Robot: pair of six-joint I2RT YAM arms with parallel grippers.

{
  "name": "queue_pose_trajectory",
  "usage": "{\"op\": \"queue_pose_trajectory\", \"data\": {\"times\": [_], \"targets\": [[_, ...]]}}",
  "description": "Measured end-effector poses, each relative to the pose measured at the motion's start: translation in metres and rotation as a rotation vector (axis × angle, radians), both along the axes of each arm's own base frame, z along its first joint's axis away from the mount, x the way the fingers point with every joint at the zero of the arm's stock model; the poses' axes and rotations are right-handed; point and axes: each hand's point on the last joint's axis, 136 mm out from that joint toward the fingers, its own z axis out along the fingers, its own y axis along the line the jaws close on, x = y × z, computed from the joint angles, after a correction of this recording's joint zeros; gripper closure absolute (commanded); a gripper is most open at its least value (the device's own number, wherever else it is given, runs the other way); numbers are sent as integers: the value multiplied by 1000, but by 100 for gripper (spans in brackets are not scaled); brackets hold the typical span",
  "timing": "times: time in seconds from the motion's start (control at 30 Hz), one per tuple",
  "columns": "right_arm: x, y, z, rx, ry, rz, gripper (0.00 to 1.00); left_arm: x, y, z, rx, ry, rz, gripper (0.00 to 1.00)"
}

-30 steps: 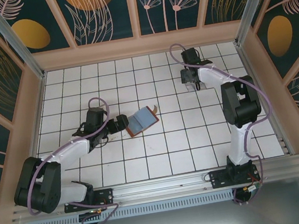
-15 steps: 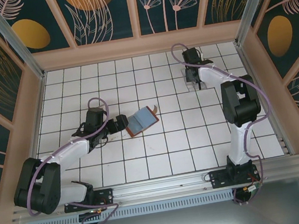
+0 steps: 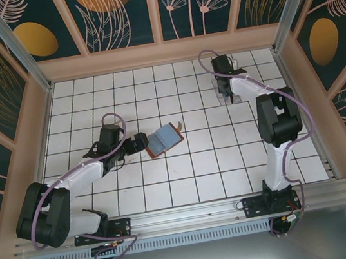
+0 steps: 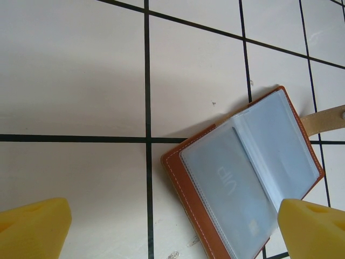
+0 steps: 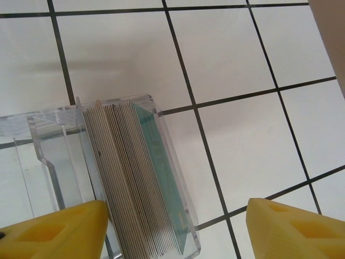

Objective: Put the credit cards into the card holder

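A: Entry one, left arm; how does it sit?

B: Low and stretched out from its base toward the middle of the tiled table (image 3: 191, 166), wrist close to the surface; left gripper (image 3: 141, 141) points to the right at the card holder (image 3: 163, 139).

A: Jaws?

B: Spread wide, nothing between the pads; in the wrist view the left gripper (image 4: 172, 231) shows one yellow fingertip in each bottom corner; the card holder (image 4: 248, 172) lies open and flat just ahead, its near corner reaching in between them, closer to the right-hand fingertip; whether that one touches it, I cannot tell.

A: State of the holder?

B: Brown leather outside, clear blue-grey sleeves facing up, skewed to the grid lines; tan strap (image 4: 329, 118) sticking out from its far edge.

A: Entry two, right arm?

B: Upright at the base, then reaching far to the back of the table; right gripper (image 3: 226, 93) aimed down at the tiles.

A: Open or shut?

B: Apart, gripping nothing; from the wrist, the right gripper (image 5: 175, 232) hangs over the credit cards (image 5: 129, 178); they stand on edge, packed in a clear stand (image 5: 48, 156); pale ones, with a blue-green card (image 5: 156, 162) at the right end.

A: Position against the fingers?

B: Stack sits just beside the left-hand fingertip; the other fingertip is well off over bare tile; contact with the stand, cannot tell.
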Motion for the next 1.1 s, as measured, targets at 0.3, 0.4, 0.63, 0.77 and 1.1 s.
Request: {"op": "queue_pose_trajectory", "data": {"times": [0.3,0.4,0.63,0.77,1.1], "targets": [[1,0,8,0,-17,6,75,-1,0,-1,1,4,0,2],[0,2,7,18,-13,17,89,-1,0,-1,2,6,0,2],[2,9,12,96,-29,48,100,-2,1,-2,5,12,0,2],[-2,15,9,145,-18,74,100,-2,1,2,2,2,1,2],[-11,23,40,355,-84,132,100,-2,2,9,-4,-17,3,2]]}}
